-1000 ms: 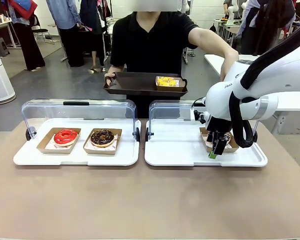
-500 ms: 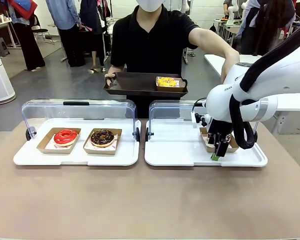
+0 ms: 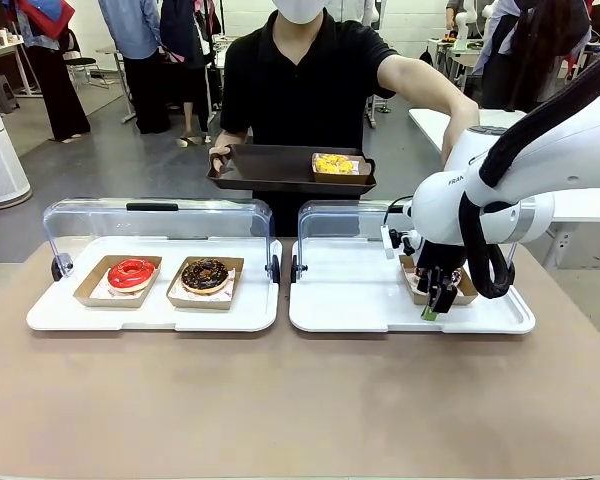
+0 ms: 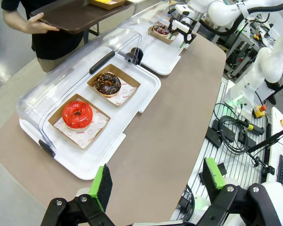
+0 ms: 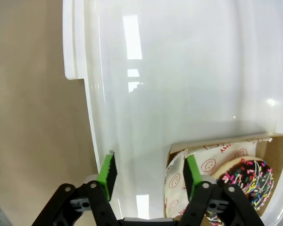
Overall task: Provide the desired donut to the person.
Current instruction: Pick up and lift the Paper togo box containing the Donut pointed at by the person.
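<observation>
Nearest you, your left gripper (image 4: 158, 180) hangs wide open at the near side of the table (image 3: 280, 400), holding nothing.

On the right, your right gripper (image 5: 149, 175) has sunk a little over the last second and then slowed almost to a stop. It now sits low at the near end of the cardboard box (image 5: 217, 143) on the right white tray (image 3: 350, 300). Its jaws are spread. One pad is over bare tray and the other over the paper liner, so the box wall stands between them, not yet pinched. The sprinkled donut (image 5: 247, 181) lies in that box, just beyond the inner pad. I judge this to be the donut wanted, so your next move is to close on the wall.

On the left tray (image 3: 50, 315), the red donut (image 3: 131, 272) and chocolate donut (image 3: 204, 274) sit in their boxes.

Farthest off, the person (image 3: 300, 80) holds out a brown tray (image 3: 265, 165) that already carries a yellow donut (image 3: 333, 162). There is open room on its left side.
</observation>
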Tool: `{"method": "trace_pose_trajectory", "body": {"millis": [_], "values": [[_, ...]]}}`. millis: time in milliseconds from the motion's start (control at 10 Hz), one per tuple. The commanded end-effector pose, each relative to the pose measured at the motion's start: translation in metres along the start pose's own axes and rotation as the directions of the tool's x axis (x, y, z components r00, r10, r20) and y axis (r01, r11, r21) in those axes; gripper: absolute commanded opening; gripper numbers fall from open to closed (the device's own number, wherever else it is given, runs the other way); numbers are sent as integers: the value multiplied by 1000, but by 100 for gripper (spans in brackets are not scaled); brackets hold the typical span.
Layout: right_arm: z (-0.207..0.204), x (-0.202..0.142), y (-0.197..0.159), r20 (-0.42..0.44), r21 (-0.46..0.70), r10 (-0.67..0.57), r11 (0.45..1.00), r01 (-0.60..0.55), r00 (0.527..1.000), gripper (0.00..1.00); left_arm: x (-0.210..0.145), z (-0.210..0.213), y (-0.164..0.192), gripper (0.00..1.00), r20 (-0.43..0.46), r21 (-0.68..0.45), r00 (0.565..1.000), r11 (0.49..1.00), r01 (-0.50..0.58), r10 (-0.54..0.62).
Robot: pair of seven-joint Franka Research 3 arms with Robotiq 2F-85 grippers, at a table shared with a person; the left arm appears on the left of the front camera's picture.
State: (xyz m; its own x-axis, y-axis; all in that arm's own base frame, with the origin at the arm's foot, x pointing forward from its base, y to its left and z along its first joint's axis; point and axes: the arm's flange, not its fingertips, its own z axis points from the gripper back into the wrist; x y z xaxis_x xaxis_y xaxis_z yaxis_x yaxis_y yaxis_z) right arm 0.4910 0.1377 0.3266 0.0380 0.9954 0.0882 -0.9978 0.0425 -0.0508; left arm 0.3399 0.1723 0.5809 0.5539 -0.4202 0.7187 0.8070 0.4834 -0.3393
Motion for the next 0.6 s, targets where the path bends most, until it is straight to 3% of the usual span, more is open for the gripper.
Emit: {"method": "trace_pose_trajectory", "body": {"millis": [0, 100, 500], "values": [[-4, -2, -7, 5, -12, 22, 1000, -22, 1000, 36, -1, 1, -1, 100, 6, -2, 1000, 1000, 5, -5], [-5, -2, -6, 8, -14, 23, 1000, -23, 1000, 0, -1, 1, -1, 100, 6, -2, 1000, 1000, 5, -5], [-4, -2, -5, 10, -17, 22, 1000, -22, 1000, 0, -1, 1, -1, 100, 6, -2, 1000, 1000, 5, -5]]}}
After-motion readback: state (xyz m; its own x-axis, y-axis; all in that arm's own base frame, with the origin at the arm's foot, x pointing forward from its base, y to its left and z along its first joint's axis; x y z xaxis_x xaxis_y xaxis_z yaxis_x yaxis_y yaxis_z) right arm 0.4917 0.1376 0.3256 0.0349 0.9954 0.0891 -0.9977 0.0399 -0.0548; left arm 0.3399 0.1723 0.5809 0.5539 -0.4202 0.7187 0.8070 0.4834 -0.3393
